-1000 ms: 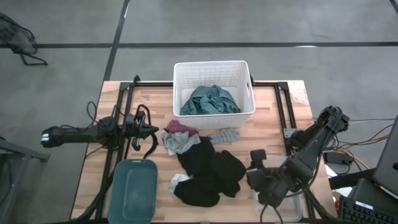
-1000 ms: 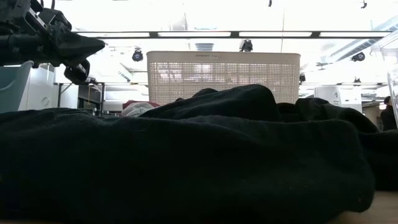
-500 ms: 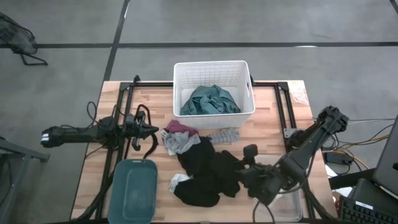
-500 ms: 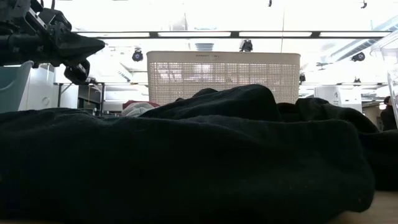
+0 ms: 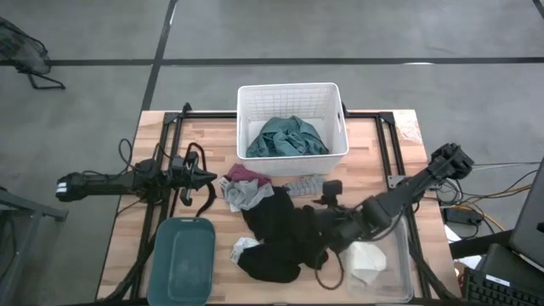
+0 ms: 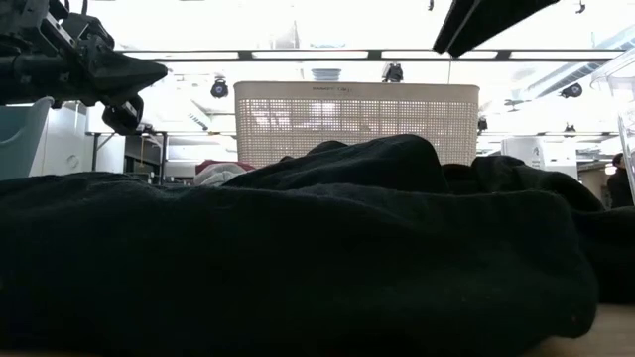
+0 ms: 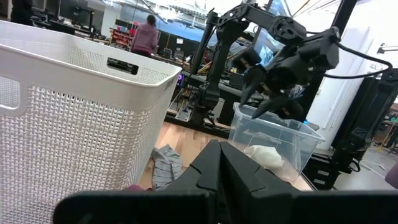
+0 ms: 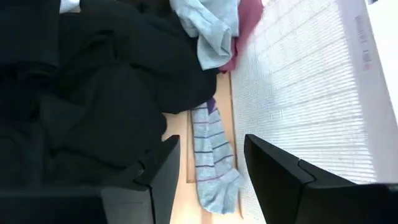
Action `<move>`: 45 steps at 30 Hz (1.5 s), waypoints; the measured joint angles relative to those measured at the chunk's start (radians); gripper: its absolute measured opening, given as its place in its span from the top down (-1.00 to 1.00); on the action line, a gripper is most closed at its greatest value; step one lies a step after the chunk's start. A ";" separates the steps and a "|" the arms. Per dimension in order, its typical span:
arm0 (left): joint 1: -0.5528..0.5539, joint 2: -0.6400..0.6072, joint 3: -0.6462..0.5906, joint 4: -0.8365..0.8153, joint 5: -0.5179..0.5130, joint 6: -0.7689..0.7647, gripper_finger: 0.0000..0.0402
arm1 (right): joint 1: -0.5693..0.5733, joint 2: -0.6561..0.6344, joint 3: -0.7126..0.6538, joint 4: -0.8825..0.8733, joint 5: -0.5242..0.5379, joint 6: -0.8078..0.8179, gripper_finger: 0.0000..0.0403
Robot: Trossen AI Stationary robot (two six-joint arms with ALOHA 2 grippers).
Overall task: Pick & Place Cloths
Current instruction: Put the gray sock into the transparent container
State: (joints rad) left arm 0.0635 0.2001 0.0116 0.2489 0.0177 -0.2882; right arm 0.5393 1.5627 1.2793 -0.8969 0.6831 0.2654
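Observation:
A large black cloth (image 5: pixel 285 238) lies spread on the table's middle and fills the low view (image 6: pixel 298 258). Maroon (image 5: pixel 246 173) and grey (image 5: pixel 242 194) pieces lie at its far left. A striped sock (image 5: pixel 306 184) lies flat by the basket, and it also shows in the right wrist view (image 8: pixel 214 158). A white piece (image 5: pixel 245 248) lies at the black cloth's near left. A teal cloth (image 5: pixel 286 136) lies in the white basket (image 5: pixel 336 119). My right gripper (image 5: pixel 327 219) is open and empty above the black cloth's right part. My left gripper (image 5: pixel 206 177) is shut and empty at the table's left.
A teal tub (image 5: pixel 183 259) stands at the near left. A clear plastic bin (image 5: pixel 399 272) at the near right holds a white cloth (image 5: pixel 367 262). Black frame rails (image 5: pixel 387 136) run along the table's edges. People show in the room beyond the table (image 7: pixel 148 34).
My right gripper has gone from above the clear bin toward the table's left and far edge, to above the black cloth. The white cloth in the bin has come into view.

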 joint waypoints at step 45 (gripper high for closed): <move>0.000 0.001 0.000 -0.013 0.000 0.000 0.94 | -0.342 0.182 -0.382 0.599 -0.074 0.214 0.00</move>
State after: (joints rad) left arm 0.0635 0.2008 0.0116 0.2359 0.0177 -0.2879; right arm 0.1976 1.7444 0.8971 -0.2977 0.6093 0.4799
